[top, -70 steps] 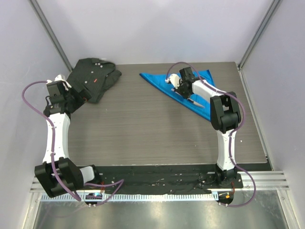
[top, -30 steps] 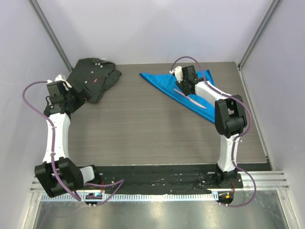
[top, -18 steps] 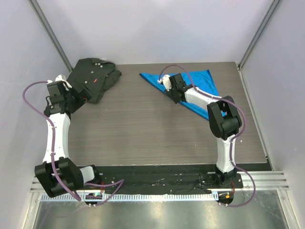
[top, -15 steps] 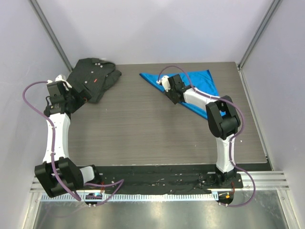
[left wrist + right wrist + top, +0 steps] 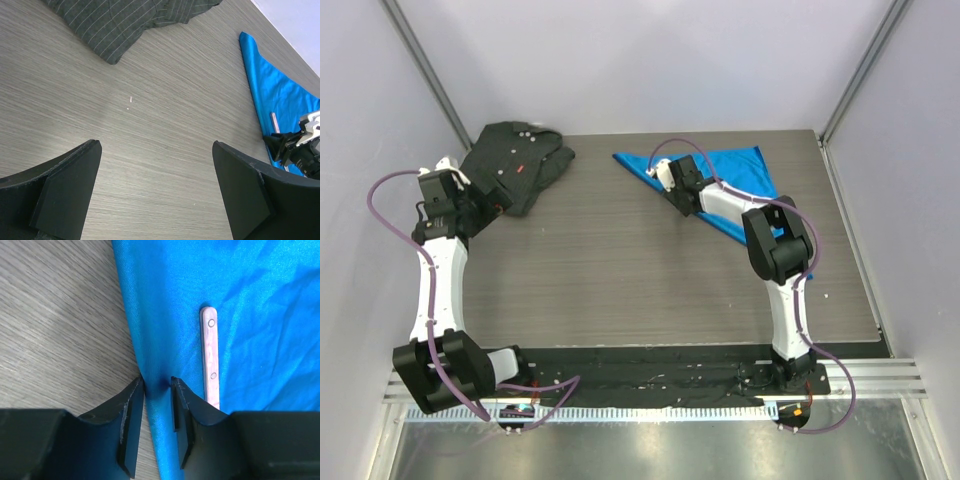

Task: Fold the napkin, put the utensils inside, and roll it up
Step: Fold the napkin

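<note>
We find right tool (image 5: 157,390) closing on napkin (image 5: 260,285) edge beside knife (image 5: 209,360); cloth looks thin, limp, slippery. Left tool (image 5: 156,150) apart.

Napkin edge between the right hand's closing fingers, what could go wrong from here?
1. The knife lies loose on the napkin right beside the right hand; lifting that edge could slide it off.
2. The fingers are still closing on only the cloth's thin edge, so it might slip free.
3. The left hand hangs open far off, so nothing steadies the cloth.
</note>
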`<state>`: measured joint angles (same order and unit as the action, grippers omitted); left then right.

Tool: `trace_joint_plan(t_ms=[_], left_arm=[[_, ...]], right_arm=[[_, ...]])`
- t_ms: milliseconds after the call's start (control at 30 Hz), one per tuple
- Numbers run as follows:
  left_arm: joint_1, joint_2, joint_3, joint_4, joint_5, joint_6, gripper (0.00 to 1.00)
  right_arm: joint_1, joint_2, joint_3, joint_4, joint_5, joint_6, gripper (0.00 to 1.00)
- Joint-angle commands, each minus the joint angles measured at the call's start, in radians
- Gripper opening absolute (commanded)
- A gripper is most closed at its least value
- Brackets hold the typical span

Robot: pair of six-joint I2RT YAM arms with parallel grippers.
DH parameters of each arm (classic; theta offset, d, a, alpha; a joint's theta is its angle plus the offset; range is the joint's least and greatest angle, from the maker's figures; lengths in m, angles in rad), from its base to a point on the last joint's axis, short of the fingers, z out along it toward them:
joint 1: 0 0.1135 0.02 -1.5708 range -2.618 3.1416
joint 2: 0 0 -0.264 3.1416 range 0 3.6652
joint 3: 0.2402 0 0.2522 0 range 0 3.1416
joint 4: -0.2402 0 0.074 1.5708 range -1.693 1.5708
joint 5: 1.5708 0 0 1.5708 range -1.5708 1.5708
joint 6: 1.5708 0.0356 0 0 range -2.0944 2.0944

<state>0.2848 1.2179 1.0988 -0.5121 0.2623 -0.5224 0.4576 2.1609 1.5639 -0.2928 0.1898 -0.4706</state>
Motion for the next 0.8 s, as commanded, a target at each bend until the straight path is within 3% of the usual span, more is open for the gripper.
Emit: trace_joint_plan(t_ms=[0,300,500,767], left_arm=[[0.011,0.000,0.001,0.041,0.020,-0.010,1.00],[0.013,0.003,-0.001,0.041,0.031,-0.013,1.00],[0.014,0.003,0.000,0.046,0.035,-0.016,1.00],[0.014,0.003,-0.002,0.047,0.045,-0.019,1.00]], right_arm=[[0.006,0.019,0.031,-0.006,0.000,-0.005,0.35],[0.006,0.034,0.030,-0.039,-0.010,-0.022,0.19],[0.013,0.042,0.030,-0.077,-0.033,-0.045,0.01],[0.058,0.010,-0.002,-0.117,-0.082,-0.042,0.01]])
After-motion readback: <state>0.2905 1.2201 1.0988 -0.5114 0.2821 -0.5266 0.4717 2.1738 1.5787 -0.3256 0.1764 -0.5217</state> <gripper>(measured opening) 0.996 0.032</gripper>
